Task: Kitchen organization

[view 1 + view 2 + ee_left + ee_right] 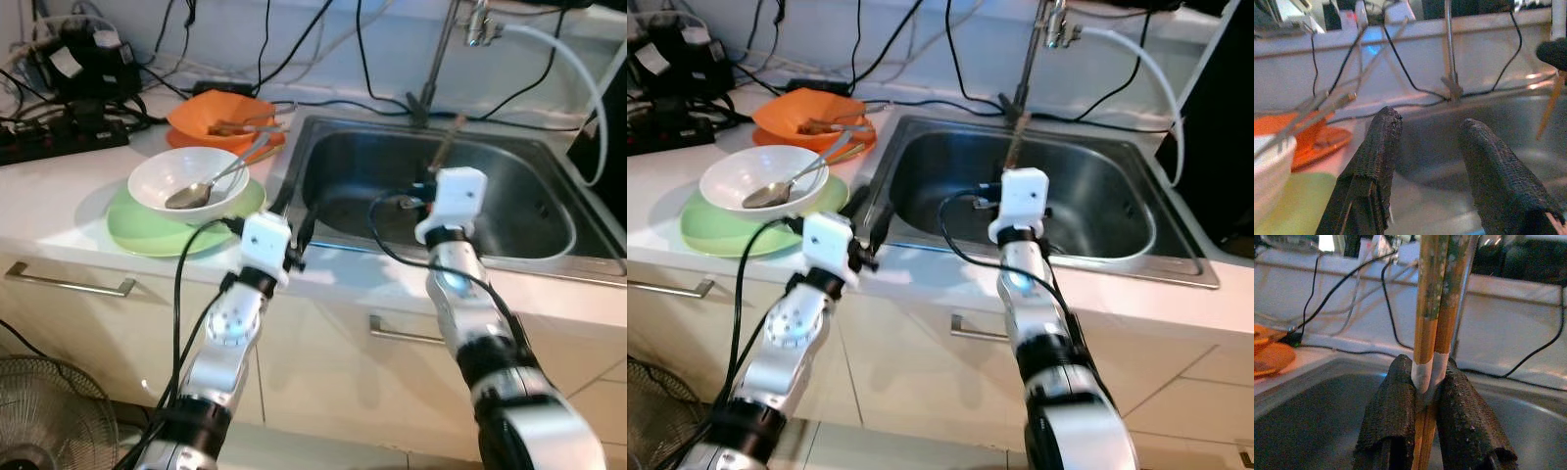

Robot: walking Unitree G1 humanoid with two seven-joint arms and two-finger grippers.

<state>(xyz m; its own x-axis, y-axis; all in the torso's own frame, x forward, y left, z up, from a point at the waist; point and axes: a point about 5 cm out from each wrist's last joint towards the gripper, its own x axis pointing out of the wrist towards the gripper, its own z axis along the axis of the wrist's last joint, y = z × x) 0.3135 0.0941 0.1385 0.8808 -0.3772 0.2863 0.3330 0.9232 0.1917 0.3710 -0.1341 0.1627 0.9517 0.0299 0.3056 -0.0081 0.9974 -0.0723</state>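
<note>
Chopsticks (1434,308), a wooden pair with pale bands, are clamped between the two black fingers (1393,406) of the right gripper (1425,387), which hangs over the steel sink (343,157) near its middle. Their long axis runs up and away from the robot: in the head views the free ends (453,132) tilt toward the far wall and the base of the tap (431,59), while the lower ends drop below the fingers toward the basin. The two sticks lie side by side, touching along most of their length. The left gripper (1430,161) sits at the near left corner of the sink, just above the counter (59,215) edge, its fingers spread apart with nothing between them, aimed toward the far wall. Left of the sink a white bowl (171,176) rests on a green plate (147,230), with a metal spoon (201,186) lying in the bowl, handle leaning over the far right rim. Behind it an orange bowl (211,113) stands on an orange plate, holding metal cutlery whose kind I cannot tell. Black cables (284,59) trail along the far wall, and a white hose (588,78) curves down at the far right. A fan (49,416) stands on the floor at the near left.
</note>
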